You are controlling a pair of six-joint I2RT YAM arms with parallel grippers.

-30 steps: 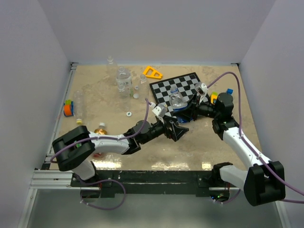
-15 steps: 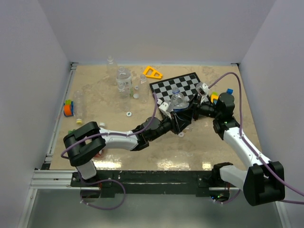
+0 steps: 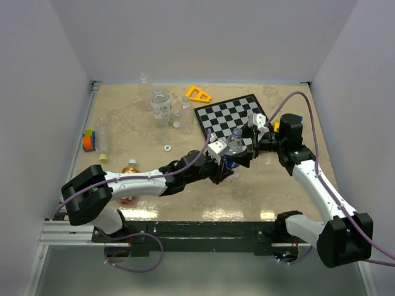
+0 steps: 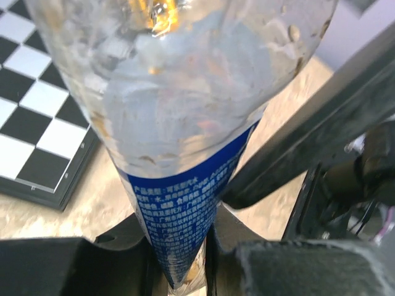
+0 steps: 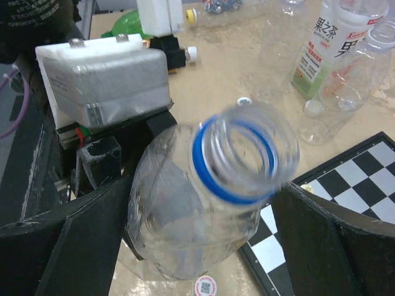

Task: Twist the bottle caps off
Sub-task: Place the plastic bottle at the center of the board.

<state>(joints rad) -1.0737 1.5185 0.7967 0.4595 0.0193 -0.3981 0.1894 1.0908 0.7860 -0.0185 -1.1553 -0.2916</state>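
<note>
Left pincer (image 3: pixel 229 163) pinched tight on the clear bottle (image 4: pixel 185 123); right pincer (image 5: pixel 207 185) spread wide.
The left grips the blue-labelled lower body; the bottle leans, lifted at the near edge of the chessboard (image 3: pixel 228 114); its open, blue-ringed neck sits between the right fingers, which look clear of it; left arm stretches low across the table (image 3: pixel 123 123); right arm bends in from the right, wrist pointing left.

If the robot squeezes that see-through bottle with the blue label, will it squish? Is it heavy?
It is probably squishy. The bottle looks thin and crumpled, and it narrows where the left gripper pinches it. It is likely light, since it looks empty and uncapped. Being round, it could roll if dropped.
</note>
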